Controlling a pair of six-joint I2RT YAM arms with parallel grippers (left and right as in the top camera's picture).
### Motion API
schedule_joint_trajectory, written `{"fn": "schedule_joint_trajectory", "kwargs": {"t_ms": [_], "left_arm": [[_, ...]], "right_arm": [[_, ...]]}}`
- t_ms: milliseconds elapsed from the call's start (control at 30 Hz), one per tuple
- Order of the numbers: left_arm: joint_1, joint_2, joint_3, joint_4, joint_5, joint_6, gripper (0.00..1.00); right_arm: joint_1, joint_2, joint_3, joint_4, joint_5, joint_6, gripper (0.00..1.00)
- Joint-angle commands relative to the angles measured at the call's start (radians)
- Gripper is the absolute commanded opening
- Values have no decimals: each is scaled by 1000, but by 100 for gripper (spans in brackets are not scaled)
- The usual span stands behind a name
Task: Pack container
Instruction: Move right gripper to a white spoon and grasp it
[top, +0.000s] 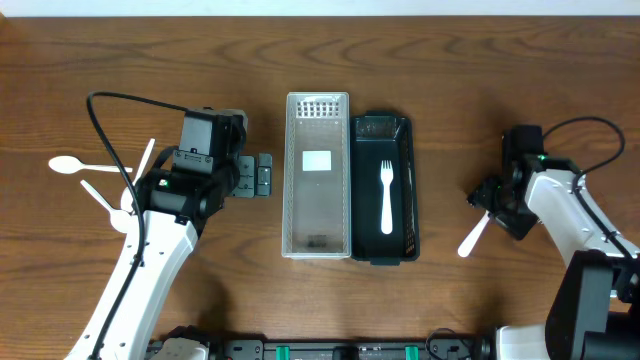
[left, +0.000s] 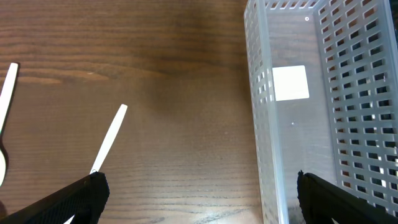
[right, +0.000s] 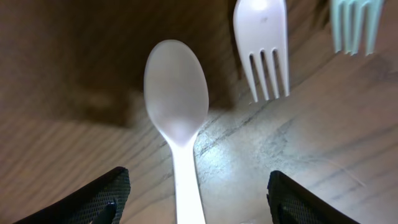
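Left tool (top: 262, 176) spread wide beside basket (top: 317, 240), right arm (top: 568, 205) bent inward — right tool (top: 490, 208) parted astride spoon (right: 176, 93)

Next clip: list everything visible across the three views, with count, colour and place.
clear bin: one, see-through perforated plastic, table centre
black tray: one, black, against the bin's right side
tray fork: one, white, lying lengthwise in the tray
far-left spoon: one, white, near the table's left edge
utensil handles: two, white, beside the left arm, ends hidden
near spoon: one, white, on the table between the right hand's fingers
loose forks: two, one white and one paler blue-tinted, just past that spoon
table: one, brown wood
left hand: one, black, open, left of the bin
right hand: one, black, open, over the near spoon
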Motion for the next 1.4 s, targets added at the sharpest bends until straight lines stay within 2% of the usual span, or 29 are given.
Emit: {"fn": "schedule_joint_trajectory", "kwargs": {"t_ms": [0,267,400,633,733,1167,1367], "left_arm": [[2,-4,16,-4,-8,-6,99],[2,-4,16,-4,-8,-6,99],[2,-4,16,-4,-8,-6,99],[2,-4,16,-4,-8,-6,99],[2,-4,16,-4,-8,-6,99],[2,-4,16,-4,-8,-5,99],[2,-4,16,-3,-8,-5,99]], "right_arm": [[-3,-6,-48,44,-1,20,74],[-3,-6,-144,216,-27,-14,72],[-3,-6,-166,242,-27,-15,71],[-3,-6,-169,243,-27,-15,44],[-3,-6,-169,243,-35,-14,28],[0,-7,-163,266,-34,-30,2],[66,-34,21,162,-34,-132,1]]}}
